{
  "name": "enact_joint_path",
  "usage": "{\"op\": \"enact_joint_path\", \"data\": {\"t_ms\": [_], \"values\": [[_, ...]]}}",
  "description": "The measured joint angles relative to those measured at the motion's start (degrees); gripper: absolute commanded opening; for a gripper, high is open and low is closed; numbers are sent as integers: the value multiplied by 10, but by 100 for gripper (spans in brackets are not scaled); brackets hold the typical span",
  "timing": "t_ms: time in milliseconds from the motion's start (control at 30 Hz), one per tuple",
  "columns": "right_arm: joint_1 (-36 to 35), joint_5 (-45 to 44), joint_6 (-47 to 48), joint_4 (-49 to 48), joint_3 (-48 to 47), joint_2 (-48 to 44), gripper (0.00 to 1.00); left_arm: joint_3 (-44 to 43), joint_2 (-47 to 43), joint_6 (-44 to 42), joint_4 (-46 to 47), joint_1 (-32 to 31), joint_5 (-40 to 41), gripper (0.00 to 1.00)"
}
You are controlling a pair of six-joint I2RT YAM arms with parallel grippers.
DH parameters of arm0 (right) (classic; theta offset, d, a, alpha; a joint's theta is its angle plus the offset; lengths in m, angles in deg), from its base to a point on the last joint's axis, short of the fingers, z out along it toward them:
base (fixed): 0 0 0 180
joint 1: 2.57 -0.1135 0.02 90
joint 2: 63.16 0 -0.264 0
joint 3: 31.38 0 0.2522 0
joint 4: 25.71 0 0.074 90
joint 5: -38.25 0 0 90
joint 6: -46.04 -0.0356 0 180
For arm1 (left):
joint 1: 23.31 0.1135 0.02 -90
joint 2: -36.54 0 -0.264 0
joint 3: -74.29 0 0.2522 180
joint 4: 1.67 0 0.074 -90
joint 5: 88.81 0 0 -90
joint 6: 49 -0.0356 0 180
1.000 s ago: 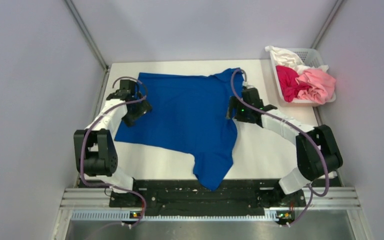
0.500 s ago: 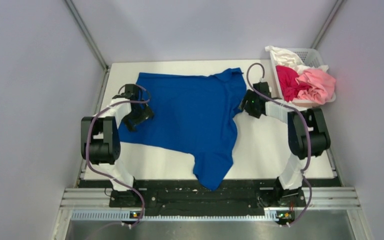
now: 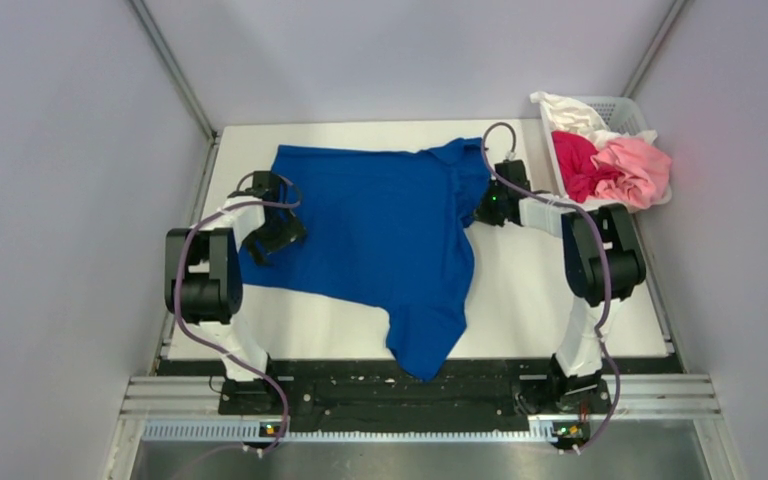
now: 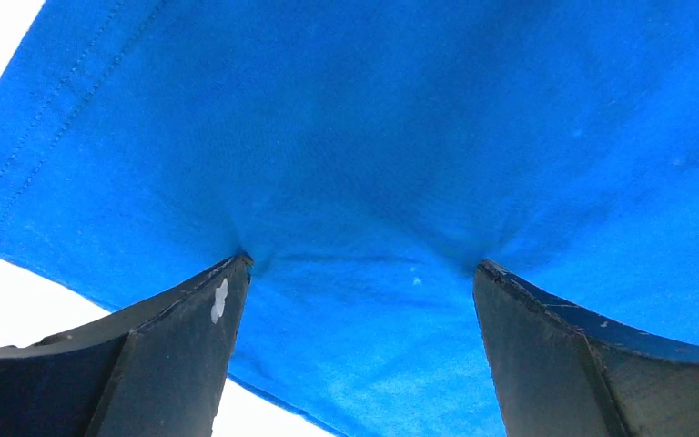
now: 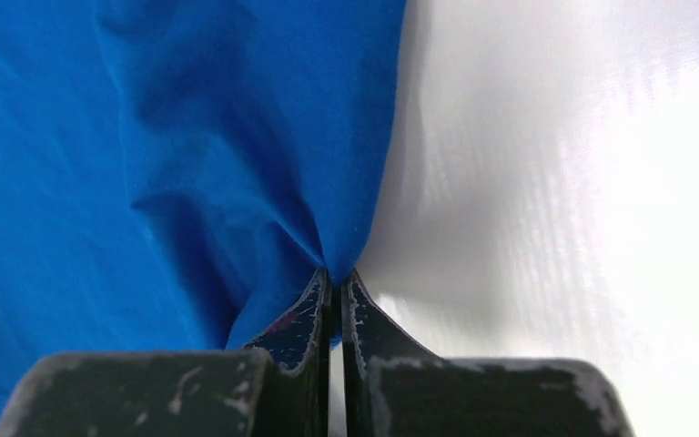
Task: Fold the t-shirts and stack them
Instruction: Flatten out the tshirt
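A royal blue t-shirt (image 3: 380, 240) lies spread on the white table (image 3: 540, 290), one part hanging over the near edge. My left gripper (image 3: 285, 232) stands open at the shirt's left side. In the left wrist view both its fingertips (image 4: 237, 273) press into the blue cloth (image 4: 373, 137), which dimples around them. My right gripper (image 3: 482, 208) is at the shirt's right edge. In the right wrist view it (image 5: 337, 273) is shut on a pinched fold of the blue cloth (image 5: 237, 137). Magenta (image 3: 578, 165), pale pink (image 3: 635, 168) and white (image 3: 565, 110) t-shirts lie bunched in the basket.
The white lattice basket (image 3: 628, 112) stands at the table's far right corner, close behind the right arm. Grey walls close in the table on the left, right and far sides. Bare white tabletop (image 5: 582, 182) shows to the right of the shirt's edge.
The right gripper moved farther back along the shirt's right edge and shut on the cloth. The right arm folded in closer. The left arm shifted slightly, its gripper still open.
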Motion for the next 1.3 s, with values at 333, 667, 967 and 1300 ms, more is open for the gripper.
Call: {"op": "enact_joint_path", "data": {"t_ms": [333, 667, 967, 1300], "values": [[-3, -221, 108, 270, -197, 0, 0, 0, 0, 2, -12, 0, 34, 98], [-5, -380, 143, 418, -304, 28, 99, 0, -2, 2, -13, 0, 32, 98], [-68, -239, 145, 320, -67, -185, 97, 7, -69, 7, -17, -15, 13, 98], [-319, -103, 56, 193, 121, -264, 97, 61, -184, 38, -8, -6, 21, 99]]}}
